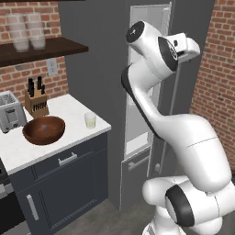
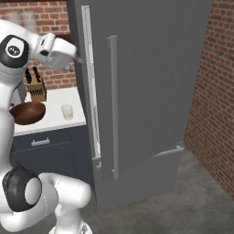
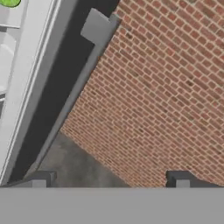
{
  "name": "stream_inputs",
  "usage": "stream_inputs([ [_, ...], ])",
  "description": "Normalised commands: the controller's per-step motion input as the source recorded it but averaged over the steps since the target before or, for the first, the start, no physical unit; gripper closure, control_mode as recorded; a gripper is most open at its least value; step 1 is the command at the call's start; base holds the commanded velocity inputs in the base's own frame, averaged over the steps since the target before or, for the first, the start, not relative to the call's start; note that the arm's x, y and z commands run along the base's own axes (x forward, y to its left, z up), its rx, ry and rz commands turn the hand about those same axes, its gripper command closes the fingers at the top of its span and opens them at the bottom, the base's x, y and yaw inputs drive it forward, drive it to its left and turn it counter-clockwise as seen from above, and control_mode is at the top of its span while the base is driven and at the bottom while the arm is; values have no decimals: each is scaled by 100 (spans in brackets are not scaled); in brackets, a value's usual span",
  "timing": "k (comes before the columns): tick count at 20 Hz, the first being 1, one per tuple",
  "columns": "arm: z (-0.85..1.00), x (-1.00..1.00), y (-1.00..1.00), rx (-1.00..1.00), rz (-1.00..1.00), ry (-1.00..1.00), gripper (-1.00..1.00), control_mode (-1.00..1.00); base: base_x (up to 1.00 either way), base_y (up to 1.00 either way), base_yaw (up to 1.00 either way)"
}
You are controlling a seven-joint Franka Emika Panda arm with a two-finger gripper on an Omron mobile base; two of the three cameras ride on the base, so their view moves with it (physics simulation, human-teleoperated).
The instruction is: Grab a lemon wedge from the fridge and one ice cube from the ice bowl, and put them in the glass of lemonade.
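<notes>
The lemon wedge (image 3: pixel 9 2) shows as a bright green scrap at the top left corner of the hand view, lying on a pale shelf inside the fridge (image 2: pixel 151 91). The fridge door stands slightly ajar, its long light grey handle (image 2: pixel 113 105) running vertically, with the pale interior visible through the gap on the left. The gripper (image 3: pixel 109 178) hangs high beside the door's edge, its 2 dark fingertips (image 3: pixel 41 178) spread wide apart with nothing between them, facing the brick wall (image 3: pixel 166 87) and grey floor. To the left, on the white counter (image 1: pixel 69 110), the glass of lemonade (image 1: pixel 90 120) stands near the right edge, just right of the ice bowl (image 1: pixel 44 129). Farther left are a toaster (image 1: pixel 10 111) and a knife block (image 1: pixel 36 102); 2 frosted jars (image 1: pixel 27 31) sit on the dark shelf (image 1: pixel 55 48) above.
</notes>
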Motion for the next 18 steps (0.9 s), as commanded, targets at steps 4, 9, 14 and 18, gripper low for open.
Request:
stream_inputs([
  [4,2,64,68,-14,39,11,-100,-100,0,0,0],
  [9,5,1,27,-15,28,2,-100,-100,0,0,0],
  [14,-9,14,3,-9,30,1,-100,-100,0,0,0],
  [18,-12,33,0,-11,33,7,-100,-100,0,0,0],
])
